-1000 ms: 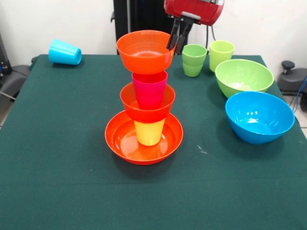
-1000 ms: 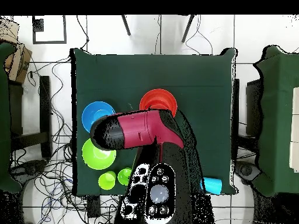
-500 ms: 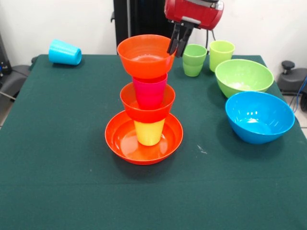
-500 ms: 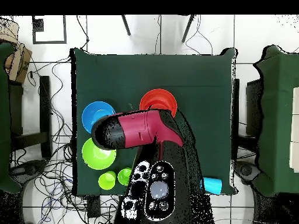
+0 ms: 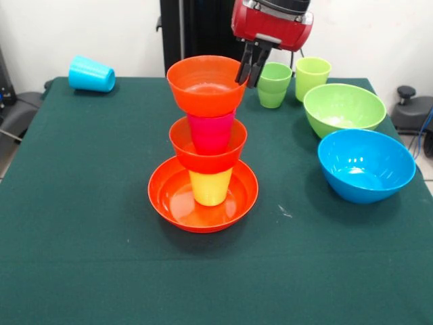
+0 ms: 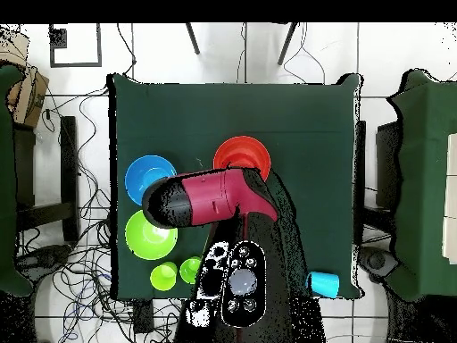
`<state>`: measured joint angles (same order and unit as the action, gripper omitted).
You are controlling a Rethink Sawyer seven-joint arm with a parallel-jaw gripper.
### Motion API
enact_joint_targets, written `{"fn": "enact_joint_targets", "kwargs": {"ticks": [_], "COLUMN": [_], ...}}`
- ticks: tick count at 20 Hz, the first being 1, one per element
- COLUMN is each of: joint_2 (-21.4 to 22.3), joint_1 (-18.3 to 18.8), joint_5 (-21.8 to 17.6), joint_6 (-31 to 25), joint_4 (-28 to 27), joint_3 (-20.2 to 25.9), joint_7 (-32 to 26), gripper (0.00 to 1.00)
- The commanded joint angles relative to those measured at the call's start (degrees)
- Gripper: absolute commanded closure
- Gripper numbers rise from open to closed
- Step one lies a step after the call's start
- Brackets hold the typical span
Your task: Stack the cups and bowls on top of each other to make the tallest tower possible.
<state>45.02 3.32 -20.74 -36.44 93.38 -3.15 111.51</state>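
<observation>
The tower stands mid-table: a wide orange bowl (image 5: pixel 162 203), a yellow cup (image 5: pixel 210 187), a small orange bowl (image 5: pixel 203 159) and a pink cup (image 5: pixel 211 132). A second small orange bowl (image 5: pixel 201 91) sits on the pink cup. My gripper (image 5: pixel 247 80) comes down from above with its fingers pinched on this top bowl's right rim. In the overhead view the red arm (image 6: pixel 210 198) hides the gripper and part of the orange stack (image 6: pixel 245 152).
A sky blue cup (image 5: pixel 90 74) lies on its side at the back left. Two light green cups (image 5: pixel 273 84) (image 5: pixel 312 76) stand at the back right. In front of them sit a lime green bowl (image 5: pixel 344 108) and a blue bowl (image 5: pixel 365 166).
The gripper has come down with the top orange bowl. The bowl was tilted and higher; now it sits lower and level on the pink cup.
</observation>
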Motion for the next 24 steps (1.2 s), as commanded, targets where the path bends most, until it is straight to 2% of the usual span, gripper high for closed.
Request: {"fn": "enact_joint_targets", "kwargs": {"ticks": [1, 24], "joint_2": [-1.02, -0.43], "joint_1": [0.63, 0.55], "joint_5": [0.66, 0.52], "joint_6": [3.09, 2.61], "joint_4": [-2.47, -2.38], "joint_3": [3.23, 3.23], "joint_7": [4.38, 3.89], "gripper": [0.00, 0.00]}}
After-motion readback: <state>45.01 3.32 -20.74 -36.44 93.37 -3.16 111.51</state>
